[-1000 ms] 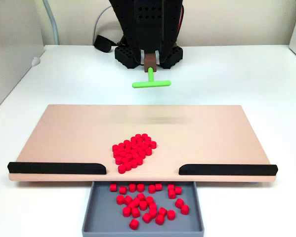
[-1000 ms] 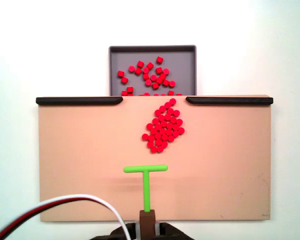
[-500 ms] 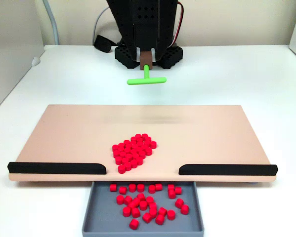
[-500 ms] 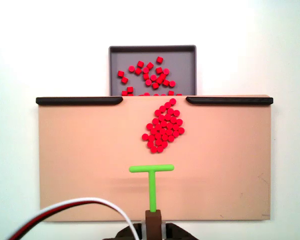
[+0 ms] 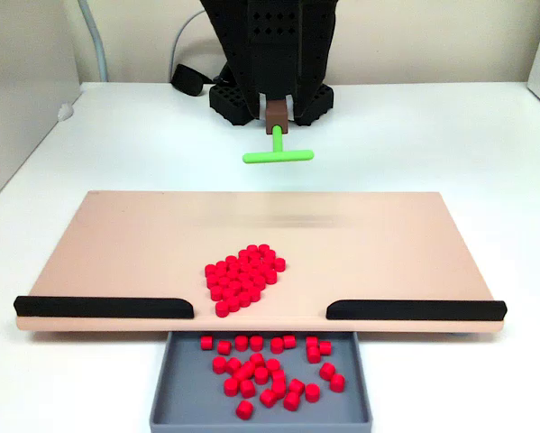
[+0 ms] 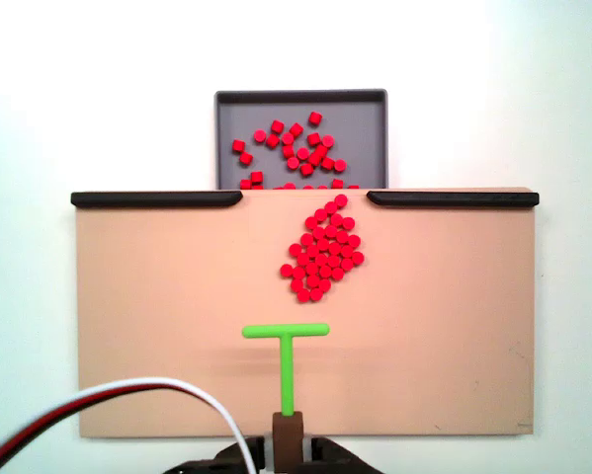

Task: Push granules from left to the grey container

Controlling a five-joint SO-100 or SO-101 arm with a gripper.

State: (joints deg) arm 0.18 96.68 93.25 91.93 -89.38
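A tight pile of red granules [image 5: 244, 275] [image 6: 321, 252] lies on the tan board near the gap between its two black strips. More granules lie scattered in the grey container [image 5: 166, 388] [image 6: 370, 128], which sits under the board's edge at that gap. My gripper [image 5: 276, 106] [image 6: 288, 449] is shut on the brown handle of a green T-shaped pusher [image 5: 278, 155] [image 6: 286, 332]. The pusher's crossbar hangs over the board's arm-side part, clear of the pile, with bare board between them.
The tan board [image 5: 387, 244] [image 6: 157, 296] rests on a white table. Black strips [image 5: 105, 307] [image 5: 416, 309] line its container-side edge on either side of the gap. A red, black and white cable [image 6: 127, 395] curves past the arm's base [image 5: 270, 45].
The pusher swung sideways half a second ago and has come back to about where it was a second ago. The granules have not moved.
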